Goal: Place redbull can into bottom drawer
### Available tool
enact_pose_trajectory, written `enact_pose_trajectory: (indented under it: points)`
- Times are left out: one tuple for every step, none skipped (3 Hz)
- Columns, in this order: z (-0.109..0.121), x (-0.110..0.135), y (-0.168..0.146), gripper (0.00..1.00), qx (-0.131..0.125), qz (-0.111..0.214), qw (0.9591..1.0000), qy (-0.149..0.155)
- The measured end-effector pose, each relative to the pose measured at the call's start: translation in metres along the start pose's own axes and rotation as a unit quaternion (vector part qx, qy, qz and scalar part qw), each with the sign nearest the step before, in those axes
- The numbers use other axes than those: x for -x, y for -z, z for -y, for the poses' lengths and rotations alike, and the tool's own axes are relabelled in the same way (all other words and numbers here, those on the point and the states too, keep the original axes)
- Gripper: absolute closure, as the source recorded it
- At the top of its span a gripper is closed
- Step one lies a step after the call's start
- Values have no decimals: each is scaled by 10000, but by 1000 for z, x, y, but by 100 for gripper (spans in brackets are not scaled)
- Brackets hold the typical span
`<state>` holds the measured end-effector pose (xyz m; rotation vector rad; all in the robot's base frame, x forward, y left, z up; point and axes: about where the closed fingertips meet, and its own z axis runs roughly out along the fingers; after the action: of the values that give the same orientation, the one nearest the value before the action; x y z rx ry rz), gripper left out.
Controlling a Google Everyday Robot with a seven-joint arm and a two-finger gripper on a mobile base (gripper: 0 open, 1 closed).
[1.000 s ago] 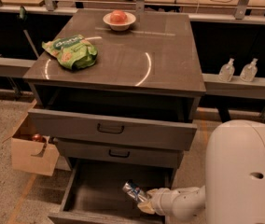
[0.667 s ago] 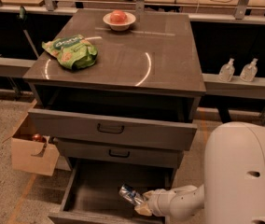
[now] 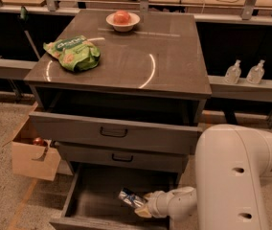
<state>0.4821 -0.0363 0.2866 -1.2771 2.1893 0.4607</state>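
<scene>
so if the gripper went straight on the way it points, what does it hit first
Probably the bottom drawer, its dark floor or left wall: the gripper, low inside it holding the redbull can, points left. Depth is unclear.

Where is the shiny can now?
The redbull can is at the bottom of the camera view, tilted inside the open bottom drawer, held at its right end by the gripper.
</scene>
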Motion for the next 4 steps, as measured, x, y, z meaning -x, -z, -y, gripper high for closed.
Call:
enact_pose_trajectory:
  points:
    - [12,1,-18,100,-64,-55,9998,155]
    - [21,-5,-41,100,-105,-151,9994,292]
    - [21,-13,-69,84,-25,-281,9988,411]
    - [16,-10,-92,62,87,-310,9980,542]
